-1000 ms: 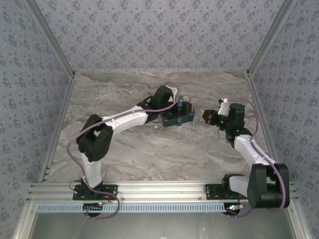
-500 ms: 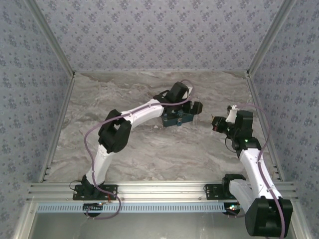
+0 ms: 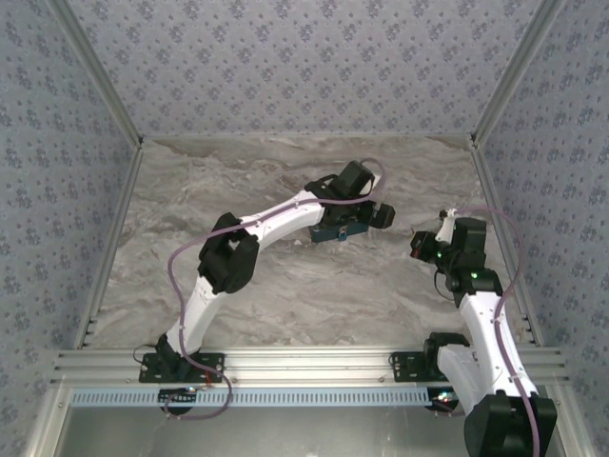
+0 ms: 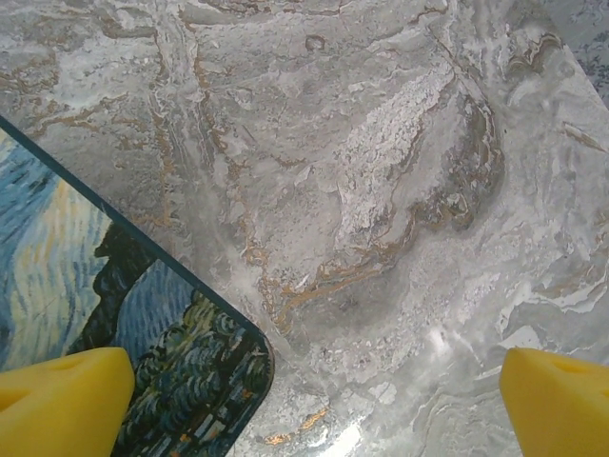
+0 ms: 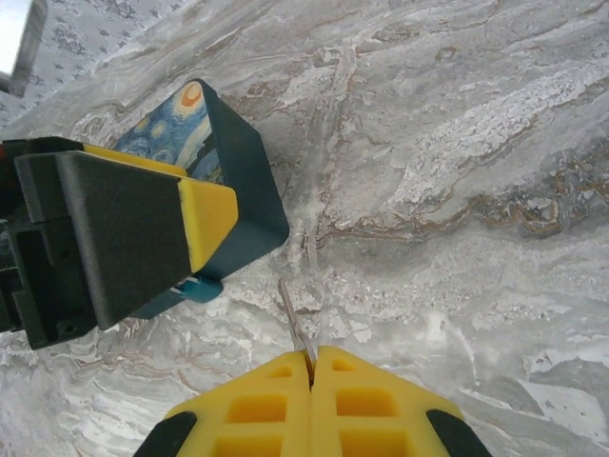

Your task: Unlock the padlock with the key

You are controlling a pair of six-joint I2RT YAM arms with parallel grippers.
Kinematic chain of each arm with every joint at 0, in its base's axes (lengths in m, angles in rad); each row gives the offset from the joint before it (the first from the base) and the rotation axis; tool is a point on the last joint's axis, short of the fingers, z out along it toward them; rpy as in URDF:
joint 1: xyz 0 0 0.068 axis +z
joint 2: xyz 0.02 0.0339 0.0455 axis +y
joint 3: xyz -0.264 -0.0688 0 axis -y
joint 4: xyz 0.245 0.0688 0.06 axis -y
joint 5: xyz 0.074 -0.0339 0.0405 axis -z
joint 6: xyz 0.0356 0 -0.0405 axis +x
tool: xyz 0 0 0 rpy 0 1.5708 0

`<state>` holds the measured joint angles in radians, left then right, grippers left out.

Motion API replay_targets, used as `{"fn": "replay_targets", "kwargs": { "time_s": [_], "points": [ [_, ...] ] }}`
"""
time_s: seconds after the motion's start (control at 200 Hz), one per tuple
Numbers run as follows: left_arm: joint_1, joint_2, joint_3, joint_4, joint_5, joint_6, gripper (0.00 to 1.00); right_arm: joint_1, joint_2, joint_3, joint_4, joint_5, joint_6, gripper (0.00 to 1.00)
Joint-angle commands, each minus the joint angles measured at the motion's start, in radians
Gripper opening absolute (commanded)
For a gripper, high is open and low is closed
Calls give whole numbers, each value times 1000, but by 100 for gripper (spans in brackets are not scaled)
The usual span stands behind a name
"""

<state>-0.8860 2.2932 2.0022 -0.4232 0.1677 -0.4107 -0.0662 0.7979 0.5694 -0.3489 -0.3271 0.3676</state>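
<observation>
My right gripper (image 5: 311, 365) is shut on the key (image 5: 293, 319), whose thin metal blade sticks out ahead of the yellow fingertips toward the painted box (image 5: 231, 176). A small teal body, apparently the padlock (image 5: 197, 288), peeks out low beside the box, under my left gripper's black-and-yellow finger (image 5: 133, 228). My left gripper (image 4: 314, 409) is open wide, with one pad (image 4: 65, 400) over the box's corner (image 4: 143, 352) and the other over bare marble. From above, the left gripper (image 3: 378, 216) sits at the right end of the box (image 3: 333, 229) and the right gripper (image 3: 423, 246) hangs a short way to its right.
The marble tabletop (image 3: 247, 181) is ringed by patterned walls (image 3: 304, 57). An aluminium rail (image 3: 304, 364) runs along the near edge by the arm bases. Open marble lies left of and behind the box.
The left arm stretched further right, carrying its gripper to the box's right end. The right gripper drew back to the right and nearer, still pinching the key.
</observation>
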Motion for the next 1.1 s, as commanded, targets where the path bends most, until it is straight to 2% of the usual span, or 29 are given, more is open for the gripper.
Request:
{"fn": "replay_targets", "kwargs": {
  "time_s": [0.0, 0.09, 0.48, 0.77, 0.969, 1.094],
  "points": [
    [-3, -3, -16, -51, -2, 27, 99, -8, -15, 31, -41, 17, -19, 0],
    [-4, -28, -46, -49, 4, 31, 99, -9, -19, 31, -46, 17, -19, 0],
    [-21, -268, -418, 70, 2, 17, 99, -11, -22, 32, -65, 9, -19, 0],
    [-54, -434, -645, 137, -44, -27, 99, -11, -22, 24, -61, -8, -9, 0],
    [-57, -546, -749, 157, -76, -52, 99, -3, -7, 16, -44, -58, -13, 0],
    [-56, -616, -778, 172, -95, -53, 99, 39, 9, 14, -27, -81, -16, 0]
  ]
}}
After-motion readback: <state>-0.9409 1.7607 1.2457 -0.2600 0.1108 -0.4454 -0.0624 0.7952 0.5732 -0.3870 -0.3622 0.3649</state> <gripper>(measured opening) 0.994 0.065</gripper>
